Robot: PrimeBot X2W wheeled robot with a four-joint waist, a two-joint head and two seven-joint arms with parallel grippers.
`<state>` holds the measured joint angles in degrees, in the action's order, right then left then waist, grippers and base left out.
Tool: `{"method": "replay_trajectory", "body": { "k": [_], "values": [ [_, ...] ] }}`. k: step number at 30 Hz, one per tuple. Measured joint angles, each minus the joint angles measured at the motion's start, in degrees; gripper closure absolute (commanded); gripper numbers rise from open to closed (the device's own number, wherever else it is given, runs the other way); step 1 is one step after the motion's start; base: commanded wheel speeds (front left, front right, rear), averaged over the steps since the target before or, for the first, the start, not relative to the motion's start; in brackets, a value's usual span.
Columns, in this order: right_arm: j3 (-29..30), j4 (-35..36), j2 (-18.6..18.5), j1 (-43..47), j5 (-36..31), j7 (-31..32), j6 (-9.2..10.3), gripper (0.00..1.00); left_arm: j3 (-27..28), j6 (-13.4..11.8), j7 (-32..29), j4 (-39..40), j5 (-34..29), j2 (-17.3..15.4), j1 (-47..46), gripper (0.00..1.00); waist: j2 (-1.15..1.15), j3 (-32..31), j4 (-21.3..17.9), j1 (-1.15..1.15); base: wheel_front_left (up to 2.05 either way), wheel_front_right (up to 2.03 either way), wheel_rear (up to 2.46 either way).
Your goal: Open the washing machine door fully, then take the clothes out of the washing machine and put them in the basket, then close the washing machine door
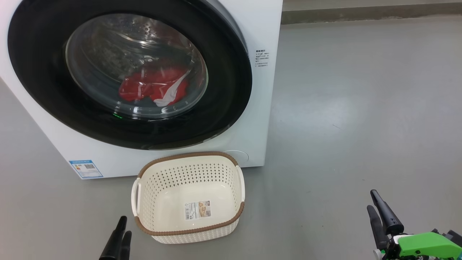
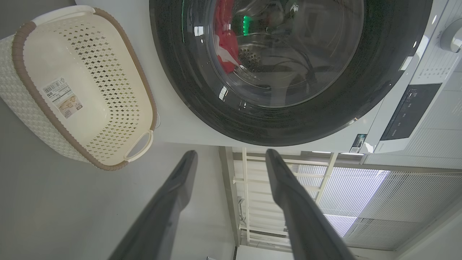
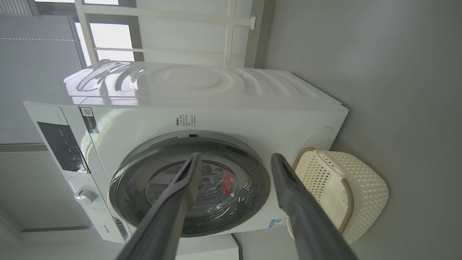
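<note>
Nearest: left gripper (image 2: 231,152), fingers spread wide, nothing between them. High over the grey floor (image 1: 325,108), back from the basket's near left corner. Right gripper (image 1: 371,199) likewise spread and empty, well off to the right over bare floor.

Next out: basket (image 1: 187,156), upright on the floor, empty save a paper label. Tucked close against the foot of the washing machine (image 1: 261,32), below the door's lower right.

Beyond: washing machine door (image 1: 39,72), black rim flat against the front, seemingly shut; latch or handle not made out. Behind the glass, clothes (image 1: 144,88), red with a white strip, heaped at the bottom of the drum.

Step in hand, by judgement: opening the door, not yet begun.
- Find the free edge of the rim first, likely the right side in the head view.
- Hook one finger behind that edge rather than pinching the glossy face.
- Pull along the hinge arc, not straight back.
- Swing fully open, clear of the basket's rim.
- Mind the basket: close under the door, easily nudged by a forearm.
- Keep the other arm out of the door's path.
</note>
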<state>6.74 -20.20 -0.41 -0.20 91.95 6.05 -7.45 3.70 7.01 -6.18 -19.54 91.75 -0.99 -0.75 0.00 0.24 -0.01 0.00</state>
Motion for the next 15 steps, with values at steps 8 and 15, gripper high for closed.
{"method": "replay_trajectory", "body": {
  "k": [8, 15],
  "values": [
    [-1.2, -0.1, 0.1, -0.1, 0.0, -1.1, 0.00, 0.00, -1.5, 0.0, 1.1, -0.1, 0.0, 0.0, -0.5, 0.00, 0.00, -0.1, 0.0, 0.02, 0.00, 0.00, 0.00],
    [-2.4, -0.1, 0.0, -0.6, -0.8, -2.4, 0.00, 0.00, -2.8, 0.0, 2.3, -0.3, -0.6, -0.1, -1.5, 0.00, 0.00, 0.1, 0.0, 0.01, 0.00, 0.00, 0.00]
  ]
}}
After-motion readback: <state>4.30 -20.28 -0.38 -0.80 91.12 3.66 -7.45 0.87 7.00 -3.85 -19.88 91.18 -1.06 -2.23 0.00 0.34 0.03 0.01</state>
